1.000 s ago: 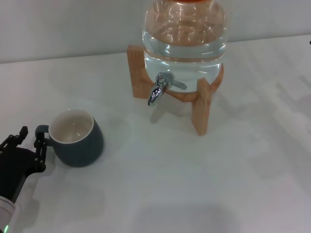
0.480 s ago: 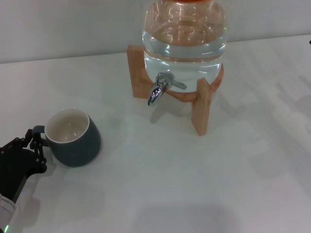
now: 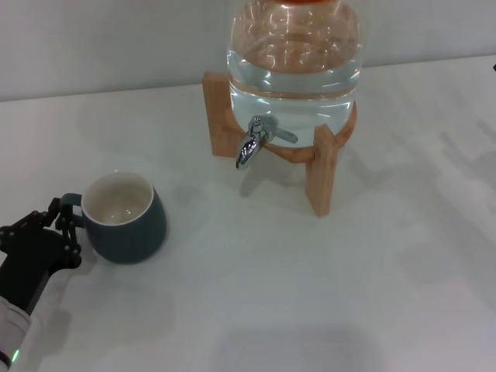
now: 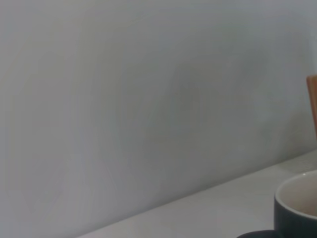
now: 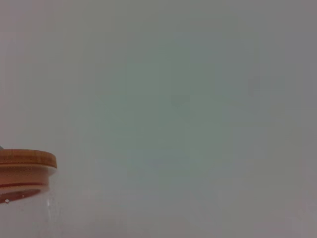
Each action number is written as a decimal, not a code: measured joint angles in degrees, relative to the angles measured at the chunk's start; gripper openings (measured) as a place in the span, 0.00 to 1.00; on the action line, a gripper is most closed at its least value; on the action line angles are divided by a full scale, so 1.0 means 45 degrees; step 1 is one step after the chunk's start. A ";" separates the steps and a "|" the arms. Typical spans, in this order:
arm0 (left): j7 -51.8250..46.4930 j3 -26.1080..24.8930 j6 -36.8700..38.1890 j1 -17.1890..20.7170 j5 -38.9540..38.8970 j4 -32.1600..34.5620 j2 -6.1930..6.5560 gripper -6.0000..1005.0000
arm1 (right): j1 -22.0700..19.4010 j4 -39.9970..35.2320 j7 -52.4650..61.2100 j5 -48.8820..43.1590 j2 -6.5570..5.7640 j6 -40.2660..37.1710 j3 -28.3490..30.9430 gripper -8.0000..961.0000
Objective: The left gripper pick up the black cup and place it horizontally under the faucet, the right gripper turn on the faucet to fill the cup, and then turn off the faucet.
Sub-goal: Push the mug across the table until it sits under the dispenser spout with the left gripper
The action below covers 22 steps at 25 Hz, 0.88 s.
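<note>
- The left gripper (image 3: 65,218) is low down at the left side of the white table (image 3: 256,294), near the front.
- Its arm comes up from the bottom left corner and leans in toward the middle of the table. A tiny green light shines on the arm's white part by the edge.
- Its black fingers (image 3: 71,231) are closed around the small loop handle of the black cup (image 3: 124,218). They pinch the handle on the cup's left side.
- The black cup stands upright on the table, with its open top facing up. The inside is creamy white, and I cannot see any water in it.
- The cup is well apart from the faucet (image 3: 253,143), off to the left and nearer the front.
- The faucet is shiny and silver. It sticks out of a clear glass jar (image 3: 294,54) that has water in it. Its spout points down at the table.
- The jar sits on a wooden stand (image 3: 319,170) at the back of the table.
- In the left wrist view, just the rim of the cup (image 4: 297,208) peeks in at one corner, with a plain wall behind it.
- The right gripper does not show in any view. The right wrist view shows only a wall and the jar's wooden lid (image 5: 25,168).
</note>
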 joint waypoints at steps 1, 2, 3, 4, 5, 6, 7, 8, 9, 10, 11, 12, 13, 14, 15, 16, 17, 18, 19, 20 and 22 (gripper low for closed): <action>-0.0003 0.0000 -0.0003 -0.0040 0.0019 -0.0006 0.0002 0.09 | 0.0000 0.0000 -0.0001 0.0000 0.0000 0.0001 0.0000 0.87; -0.0004 0.0000 -0.0004 -0.0081 0.0032 -0.0011 0.0008 0.09 | 0.0000 0.0000 -0.0002 0.0000 -0.0001 0.0003 -0.0001 0.87; -0.0009 0.0000 -0.0005 -0.0120 0.0064 -0.0013 0.0015 0.09 | 0.0000 0.0000 -0.0004 -0.0001 0.0000 0.0003 -0.0001 0.87; -0.0015 0.0000 -0.0005 -0.0157 0.0111 -0.0014 0.0020 0.09 | 0.0000 0.0000 -0.0005 -0.0008 0.0000 0.0006 0.0000 0.87; -0.0020 0.0000 -0.0004 -0.0193 0.0164 -0.0018 0.0021 0.09 | 0.0000 0.0000 -0.0006 -0.0024 -0.0001 0.0008 -0.0001 0.87; -0.0027 0.0000 -0.0005 -0.0227 0.0214 -0.0022 0.0022 0.09 | 0.0000 0.0000 -0.0007 -0.0043 -0.0001 0.0009 -0.0001 0.87; -0.0032 0.0000 -0.0005 -0.0280 0.0290 -0.0027 0.0022 0.09 | 0.0000 0.0000 -0.0009 -0.0075 -0.0001 0.0013 -0.0001 0.87; -0.0050 -0.0001 -0.0009 -0.0344 0.0340 -0.0049 0.0024 0.09 | 0.0000 0.0000 -0.0010 -0.0089 -0.0001 0.0017 0.0000 0.87; -0.0081 -0.0002 -0.0018 -0.0398 0.0372 -0.0080 0.0029 0.09 | 0.0000 -0.0001 -0.0010 -0.0104 -0.0001 0.0023 0.0000 0.87; -0.0139 -0.0005 -0.0029 -0.0481 0.0418 -0.0133 0.0036 0.09 | 0.0000 0.0000 -0.0010 -0.0112 -0.0001 0.0029 -0.0001 0.87; -0.0207 -0.0006 -0.0033 -0.0533 0.0490 -0.0172 0.0038 0.09 | -0.0001 0.0000 -0.0010 -0.0115 0.0000 0.0034 -0.0001 0.87; -0.0273 -0.0006 -0.0034 -0.0598 0.0588 -0.0200 0.0038 0.09 | 0.0000 0.0000 -0.0010 -0.0116 -0.0001 0.0038 0.0000 0.87; -0.0314 -0.0007 -0.0034 -0.0648 0.0670 -0.0204 0.0040 0.09 | -0.0001 0.0000 -0.0010 -0.0118 -0.0001 0.0042 0.0000 0.87; -0.0356 -0.0006 -0.0035 -0.0725 0.0788 -0.0207 0.0040 0.09 | -0.0003 0.0000 -0.0010 -0.0119 -0.0001 0.0045 0.0000 0.87; -0.0378 -0.0007 -0.0034 -0.0805 0.0837 -0.0228 0.0040 0.09 | -0.0007 0.0000 -0.0010 -0.0119 0.0000 0.0049 0.0000 0.87; -0.0384 -0.0010 -0.0035 -0.0882 0.0844 -0.0269 0.0042 0.09 | -0.0012 0.0000 -0.0010 -0.0118 0.0000 0.0058 0.0000 0.87; -0.0392 -0.0010 -0.0040 -0.0949 0.0870 -0.0305 0.0042 0.09 | -0.0014 0.0000 -0.0010 -0.0121 -0.0001 0.0067 0.0000 0.87; -0.0413 -0.0010 -0.0047 -0.1020 0.0919 -0.0341 0.0042 0.09 | -0.0016 0.0000 -0.0010 -0.0126 -0.0001 0.0077 0.0000 0.87; -0.0441 -0.0011 -0.0055 -0.1062 0.0984 -0.0352 0.0043 0.09 | -0.0021 0.0000 -0.0010 -0.0130 0.0000 0.0086 0.0000 0.87; -0.0481 -0.0010 -0.0070 -0.1133 0.1083 -0.0365 0.0043 0.09 | -0.0030 0.0000 -0.0010 -0.0132 0.0000 0.0099 -0.0001 0.87; -0.0528 -0.0007 -0.0087 -0.1237 0.1184 -0.0401 0.0041 0.09 | -0.0042 0.0000 -0.0010 -0.0134 0.0005 0.0128 0.0000 0.87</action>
